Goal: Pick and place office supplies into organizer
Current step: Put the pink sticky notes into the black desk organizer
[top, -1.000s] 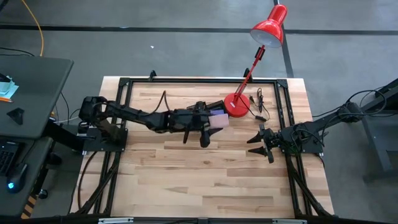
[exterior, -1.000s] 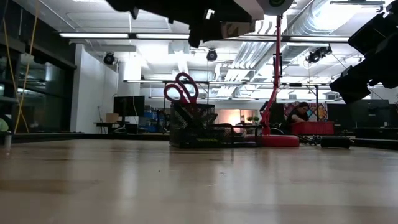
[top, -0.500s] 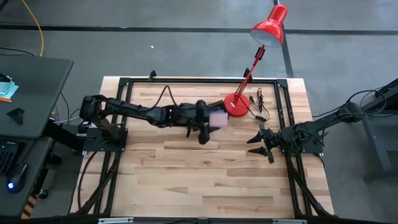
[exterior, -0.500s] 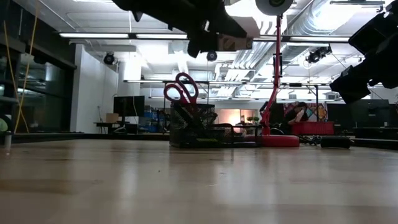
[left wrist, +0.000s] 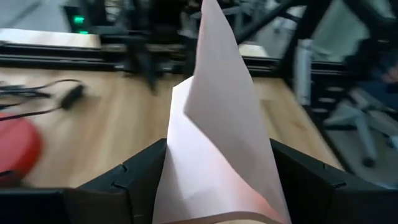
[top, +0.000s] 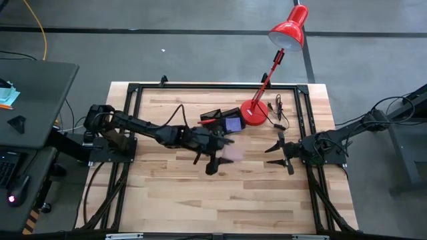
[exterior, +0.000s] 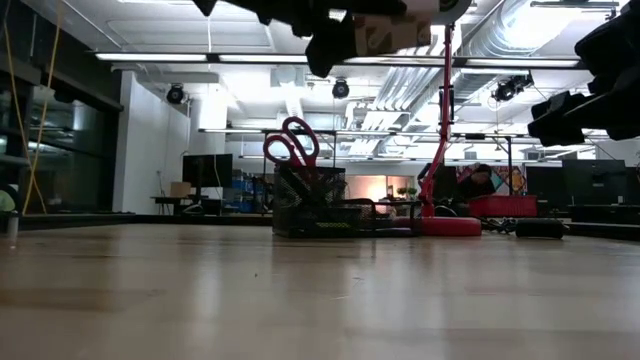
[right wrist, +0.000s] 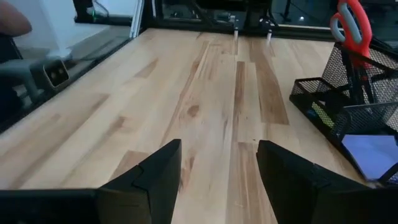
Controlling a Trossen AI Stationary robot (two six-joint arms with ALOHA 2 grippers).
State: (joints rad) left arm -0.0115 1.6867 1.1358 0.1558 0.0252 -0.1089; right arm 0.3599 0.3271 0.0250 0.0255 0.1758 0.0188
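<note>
A: Near the table's (top: pixel 200 193) middle, what is the left gripper (left wrist: pixel 214 186) carrying?

B: A pale pink square sticky-note pad (left wrist: pixel 217 137), clenched between its two dark fingers (left wrist: pixel 134 177). From above, the pad (top: pixel 231 154) hangs over bare wood, in front of the black mesh organizer (top: pixel 223 120), well apart from it.

A: How should it handle?

B: Light and soft, by my judgement. In the left wrist view the sheets fan and peak upward, so the pad bends easily and could peel or slip. A grip across the flat faces near the bound edge looks safest.

A: And farther off?

B: The right gripper (right wrist: pixel 217 174) waits at the table's right side, fingers parted and empty. Beyond stands the organizer, red-handled scissors (exterior: pixel 291 141) upright in its tall compartment, a purple sticky-note pad (top: pixel 233 123) lying in the low tray, just beside the red desk lamp's round base (top: pixel 254 113).

A: What differs from a second ago?

B: Then the left gripper hovered at the organizer with the pink pad; it has since drawn back toward the table's middle, pad still held. The right arm has barely stirred.
</note>
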